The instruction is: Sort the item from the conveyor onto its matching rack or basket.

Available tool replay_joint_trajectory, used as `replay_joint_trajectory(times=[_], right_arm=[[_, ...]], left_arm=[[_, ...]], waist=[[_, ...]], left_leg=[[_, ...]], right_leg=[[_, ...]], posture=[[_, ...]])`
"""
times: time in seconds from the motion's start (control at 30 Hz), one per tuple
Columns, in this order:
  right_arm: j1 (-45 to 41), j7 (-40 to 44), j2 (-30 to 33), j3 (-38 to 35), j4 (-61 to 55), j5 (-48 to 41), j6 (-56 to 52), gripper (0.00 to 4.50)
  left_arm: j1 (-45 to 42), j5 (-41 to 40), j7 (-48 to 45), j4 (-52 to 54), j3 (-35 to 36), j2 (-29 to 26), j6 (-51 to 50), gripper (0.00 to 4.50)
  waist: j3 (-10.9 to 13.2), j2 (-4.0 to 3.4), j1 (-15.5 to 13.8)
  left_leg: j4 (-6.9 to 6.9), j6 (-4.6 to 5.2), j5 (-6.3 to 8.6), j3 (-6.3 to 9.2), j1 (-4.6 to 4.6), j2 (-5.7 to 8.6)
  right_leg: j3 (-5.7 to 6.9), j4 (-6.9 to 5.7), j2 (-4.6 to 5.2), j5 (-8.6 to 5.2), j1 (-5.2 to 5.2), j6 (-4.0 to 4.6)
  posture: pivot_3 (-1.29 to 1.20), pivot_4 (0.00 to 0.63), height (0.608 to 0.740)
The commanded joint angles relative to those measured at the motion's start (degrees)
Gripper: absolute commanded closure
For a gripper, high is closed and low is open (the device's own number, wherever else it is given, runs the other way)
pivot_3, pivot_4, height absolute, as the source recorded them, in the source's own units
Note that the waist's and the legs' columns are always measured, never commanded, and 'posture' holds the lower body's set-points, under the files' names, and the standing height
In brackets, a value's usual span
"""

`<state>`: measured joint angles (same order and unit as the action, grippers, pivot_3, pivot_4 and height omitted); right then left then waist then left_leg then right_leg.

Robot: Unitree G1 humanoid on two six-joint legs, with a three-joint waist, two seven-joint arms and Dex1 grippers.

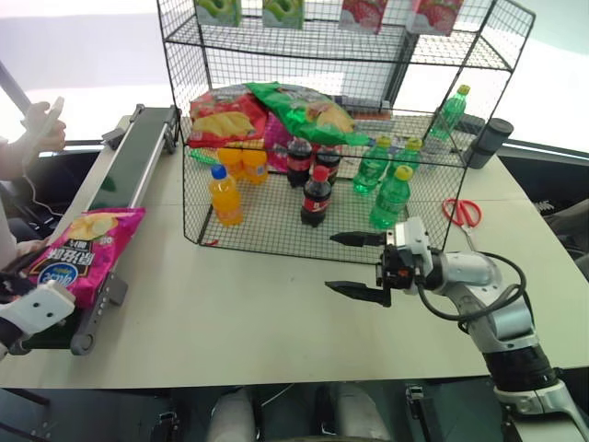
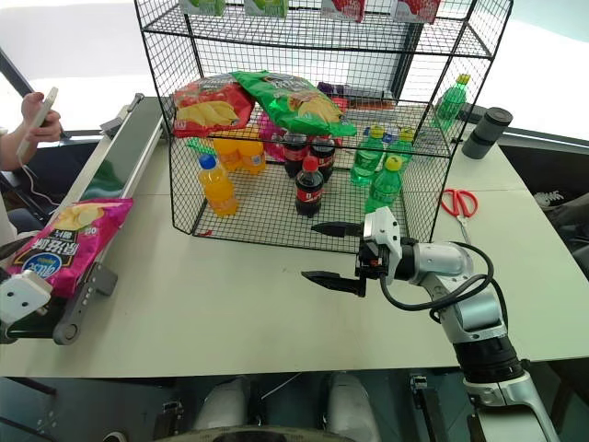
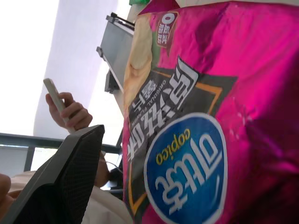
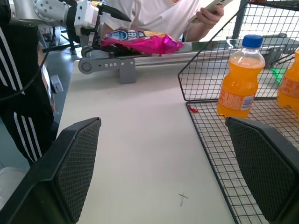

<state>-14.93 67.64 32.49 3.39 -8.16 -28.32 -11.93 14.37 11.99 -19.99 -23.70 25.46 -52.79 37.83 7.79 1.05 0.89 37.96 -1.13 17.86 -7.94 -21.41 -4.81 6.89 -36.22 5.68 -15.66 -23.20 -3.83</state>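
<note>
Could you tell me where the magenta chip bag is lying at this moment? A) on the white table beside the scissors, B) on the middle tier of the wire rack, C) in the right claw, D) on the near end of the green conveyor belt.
D: the magenta chip bag lies on the near end of the conveyor, apart from the wire rack and from the right claw.

Robot test lab mocked up as a small shop

A pale table (image 1: pixel 276 322) carries a black wire rack (image 1: pixel 350 138) stocked with soda bottles (image 1: pixel 315 195) and chip bags, a short conveyor (image 1: pixel 129 175) on the left, and a person (image 1: pixel 32 138) sitting at the far left.
</note>
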Motion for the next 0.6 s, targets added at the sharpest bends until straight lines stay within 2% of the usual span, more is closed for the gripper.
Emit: replay_joint_trajectory(times=[0.03, 0.23, 0.4, 0.6], right_arm=[[-0.2, -0.3, 0.4, -0.9, -2.1, 0.0, 1.1, 0.0], [-0.3, -0.6, 0.4, -1.0, -1.7, 0.3, 1.4, 0.0], [-0.2, -0.9, 0.2, -0.7, -1.7, 0.6, 1.7, 0.0], [-0.3, -1.0, 0.1, -0.4, -1.0, 1.4, 2.5, 0.0]], left_arm=[[-0.6, -1.5, 0.1, 0.7, 0.4, -1.1, 0.5, 1.25], [-1.2, -2.7, -0.7, 1.3, 0.3, -0.9, 0.3, 4.39], [-2.4, -8.9, -3.6, 3.6, 1.6, 0.0, -2.5, 4.45], [-5.1, -31.5, -14.0, 12.6, 6.5, 1.7, -15.3, 4.45]], waist=[[0.0, 0.0, 0.1], [0.0, 0.01, 0.0], [0.0, 0.03, 0.0], [-0.1, 0.16, -0.1]], left_leg=[[0.0, 0.0, 0.0, 0.0, 0.0, 0.0], [0.0, 0.0, 0.0, -0.01, 0.0, 0.0], [0.0, 0.0, 0.0, -0.01, 0.0, 0.0], [0.02, -0.03, -0.02, -0.01, -0.02, 0.0]], right_leg=[[0.0, 0.0, 0.0, 0.0, 0.0, 0.0], [0.0, -0.01, 0.0, 0.0, 0.0, 0.0], [-0.01, -0.01, 0.0, 0.0, 0.02, 0.0], [0.0, -0.03, -0.01, 0.0, 0.18, -0.01]], posture=[[0.0, 0.15, 0.726], [0.0, 0.15, 0.726], [0.0, 0.15, 0.726], [0.0, 0.15, 0.726]])
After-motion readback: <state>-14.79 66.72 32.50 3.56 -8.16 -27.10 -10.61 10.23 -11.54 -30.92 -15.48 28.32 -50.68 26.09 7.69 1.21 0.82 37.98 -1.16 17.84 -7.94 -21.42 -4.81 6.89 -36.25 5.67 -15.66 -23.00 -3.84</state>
